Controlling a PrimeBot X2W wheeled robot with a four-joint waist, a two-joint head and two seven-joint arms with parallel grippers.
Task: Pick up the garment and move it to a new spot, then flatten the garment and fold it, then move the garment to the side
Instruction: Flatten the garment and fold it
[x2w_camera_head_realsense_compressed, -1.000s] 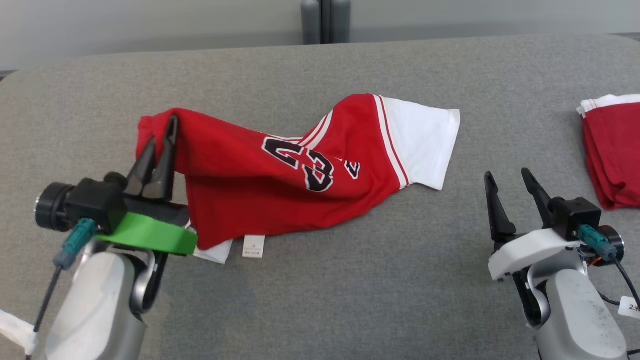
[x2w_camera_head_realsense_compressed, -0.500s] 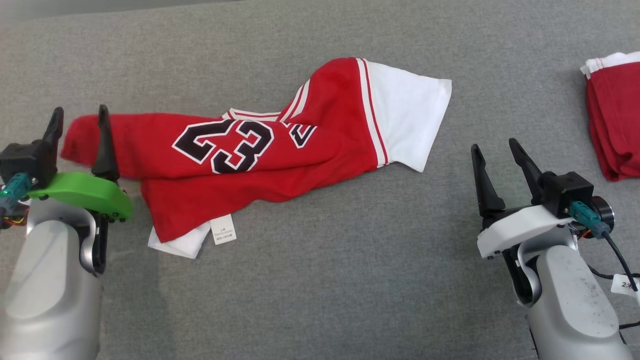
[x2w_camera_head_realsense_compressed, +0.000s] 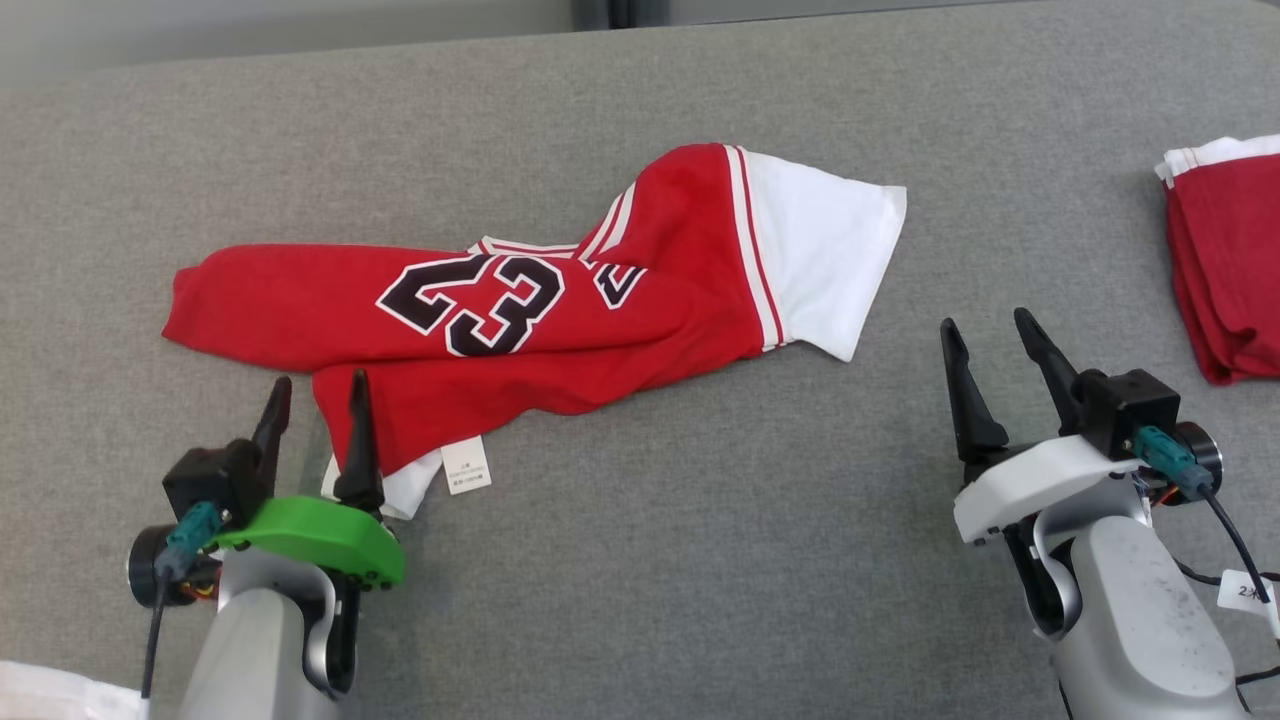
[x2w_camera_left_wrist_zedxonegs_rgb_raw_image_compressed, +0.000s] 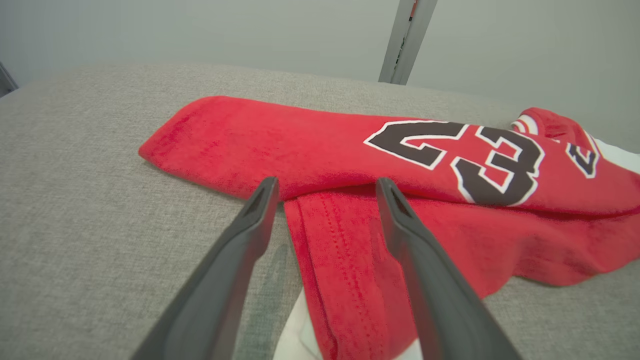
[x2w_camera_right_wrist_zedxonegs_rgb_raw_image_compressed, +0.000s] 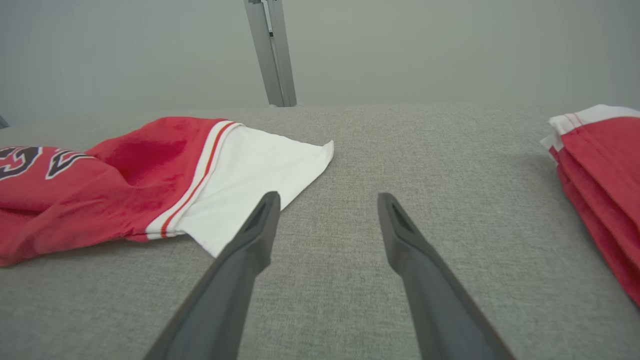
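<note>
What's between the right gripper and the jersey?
Nothing visible. The right gripper, open, faces bare grey surface up to the white sleeve of the jersey. The folded red stack lies off to its right, out of the way.

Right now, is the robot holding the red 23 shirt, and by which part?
Nothing is held. The left gripper is open at the hem of the crumpled red-and-white jersey; the right gripper is open too.

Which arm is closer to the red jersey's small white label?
Left. The left arm is at the red number 23 jersey's hem, beside its small white label; the right arm sits far past the white sleeve.
</note>
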